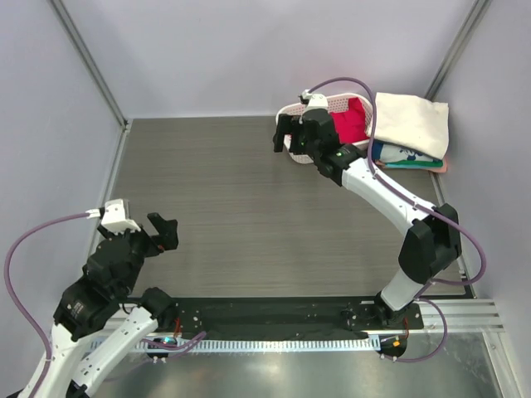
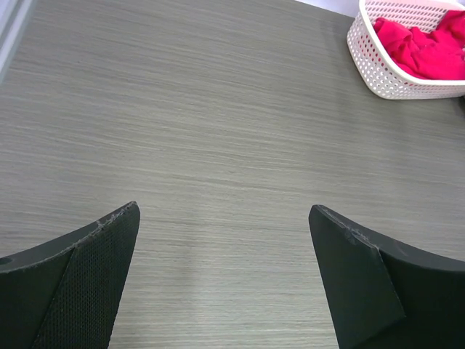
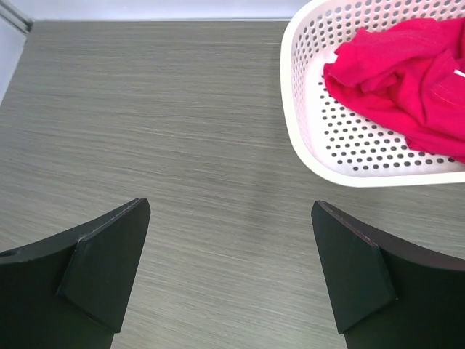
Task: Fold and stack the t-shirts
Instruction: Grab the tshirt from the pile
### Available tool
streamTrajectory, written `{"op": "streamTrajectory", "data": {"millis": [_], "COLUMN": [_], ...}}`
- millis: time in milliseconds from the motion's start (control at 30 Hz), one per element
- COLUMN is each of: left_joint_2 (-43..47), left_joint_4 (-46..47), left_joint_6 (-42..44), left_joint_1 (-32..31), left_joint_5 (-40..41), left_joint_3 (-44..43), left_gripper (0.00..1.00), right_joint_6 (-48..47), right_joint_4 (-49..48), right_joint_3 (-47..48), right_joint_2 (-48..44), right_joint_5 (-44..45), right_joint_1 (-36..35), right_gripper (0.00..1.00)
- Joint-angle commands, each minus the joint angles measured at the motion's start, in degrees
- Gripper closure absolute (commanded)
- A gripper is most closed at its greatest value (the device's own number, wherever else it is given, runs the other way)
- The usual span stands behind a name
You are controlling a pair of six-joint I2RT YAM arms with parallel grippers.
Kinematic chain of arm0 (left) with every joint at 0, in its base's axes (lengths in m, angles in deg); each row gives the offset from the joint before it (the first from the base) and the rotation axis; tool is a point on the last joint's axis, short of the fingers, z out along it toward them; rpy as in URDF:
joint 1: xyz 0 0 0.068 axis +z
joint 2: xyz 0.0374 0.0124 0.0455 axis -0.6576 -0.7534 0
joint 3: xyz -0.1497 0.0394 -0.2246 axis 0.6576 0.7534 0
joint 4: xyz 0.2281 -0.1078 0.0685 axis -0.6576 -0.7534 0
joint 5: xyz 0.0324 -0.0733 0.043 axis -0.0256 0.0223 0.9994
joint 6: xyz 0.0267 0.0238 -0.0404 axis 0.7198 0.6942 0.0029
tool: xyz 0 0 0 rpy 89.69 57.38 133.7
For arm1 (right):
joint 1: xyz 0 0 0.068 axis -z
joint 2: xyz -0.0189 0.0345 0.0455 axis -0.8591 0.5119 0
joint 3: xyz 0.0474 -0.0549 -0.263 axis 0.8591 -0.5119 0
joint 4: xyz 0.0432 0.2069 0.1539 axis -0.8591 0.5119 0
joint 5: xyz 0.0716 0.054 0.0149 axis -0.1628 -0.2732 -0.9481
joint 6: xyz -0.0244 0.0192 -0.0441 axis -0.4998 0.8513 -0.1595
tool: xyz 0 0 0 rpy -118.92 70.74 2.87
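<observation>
A crumpled crimson-red t-shirt (image 1: 353,123) lies in the white perforated basket (image 1: 338,104) at the far right; it also shows in the right wrist view (image 3: 407,76) and in the left wrist view (image 2: 425,47). A folded cream-white t-shirt (image 1: 411,123) tops a stack with a teal/white-printed one (image 1: 404,157) and a pink edge (image 1: 443,166) beneath. My right gripper (image 1: 286,133) is open and empty, hovering just left of the basket (image 3: 305,109). My left gripper (image 1: 162,230) is open and empty over the near left of the table.
The grey wood-grain table (image 1: 241,207) runs between pale walls on three sides. The basket (image 2: 378,69) stands at the back right by the shirt stack. A black mounting rail (image 1: 274,319) lies along the near edge.
</observation>
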Motion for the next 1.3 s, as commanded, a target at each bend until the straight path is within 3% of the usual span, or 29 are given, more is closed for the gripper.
{"op": "streamTrajectory", "data": {"millis": [0, 200, 300, 433, 467, 533, 833, 1033, 1100, 1133, 1200, 1233, 1267], "left_joint_2": [0.4, 1.98, 2.68, 3.56, 3.04, 1.63, 1.36, 1.63, 1.81, 1.89, 1.89, 1.81, 1.72], "left_joint_4": [-1.1, -3.91, -5.68, -4.54, -5.06, -6.11, -4.36, -3.92, -3.74, -3.66, -3.57, -3.48, -3.39], "left_joint_6": [-2.42, -6.28, -8.84, -9.63, -9.37, -9.8, -8.31, -7.96, -8.05, -7.96, -7.87, -7.87, -7.52], "left_joint_1": [0.27, 0.27, 0.27, 0.36, 0.36, 0.36, 2.46, 3.69, 4.04, 4.22, 4.57, 5.18, 5.45], "left_joint_5": [1.88, 3.64, 7.33, 7.52, 7.34, 8.56, 6.72, 5.67, 5.58, 5.4, 4.96, 4.7, 3.65], "left_joint_3": [-1.53, -2.83, -4.25, -0.47, -1.25, -1.43, -0.47, -0.2, -0.03, -0.03, 0.06, 0.15, 0.15], "left_gripper": [0.0, 0.03, 0.03, 0.03, 0.03, 0.03, 0.02, 0.02, 0.02, 0.02, 0.02, 0.02, 0.02], "right_joint_6": [-1.31, -7.55, -7.21, -0.97, -0.53, -0.87, -5.44, -5.36, -5.53, -5.62, -5.8, -6.15, -6.32], "right_joint_4": [-0.67, -8.05, -7.38, 12.62, 14.77, 17.59, 18.05, 12.69, 11.55, 11.19, 10.14, 9.61, 9.0], "right_joint_3": [-0.05, -2.07, 2.38, 23.11, 30.81, 36.75, 60.12, 62.88, 62.53, 62.35, 61.74, 60.86, 60.51], "right_joint_2": [-2.36, -4.83, -1.42, 16.02, 18.7, 23.8, 47.71, 56.95, 57.83, 58.36, 58.28, 57.41, 56.79], "right_joint_5": [3.85, -2.29, 4.29, -2.45, -4.3, -4.94, -2.91, -4.32, -4.14, -4.32, -3.53, -3.44, -3.53], "right_joint_1": [-0.2, -0.11, 1.89, 12.26, 14.89, 16.14, 18.17, 17.73, 17.55, 17.38, 17.2, 17.11, 16.94], "right_gripper": [0.0, 0.0, 0.0, 0.0, 0.02, 0.02, 0.01, 0.02, 0.1, 0.35, 0.57, 0.79, 0.89]}}
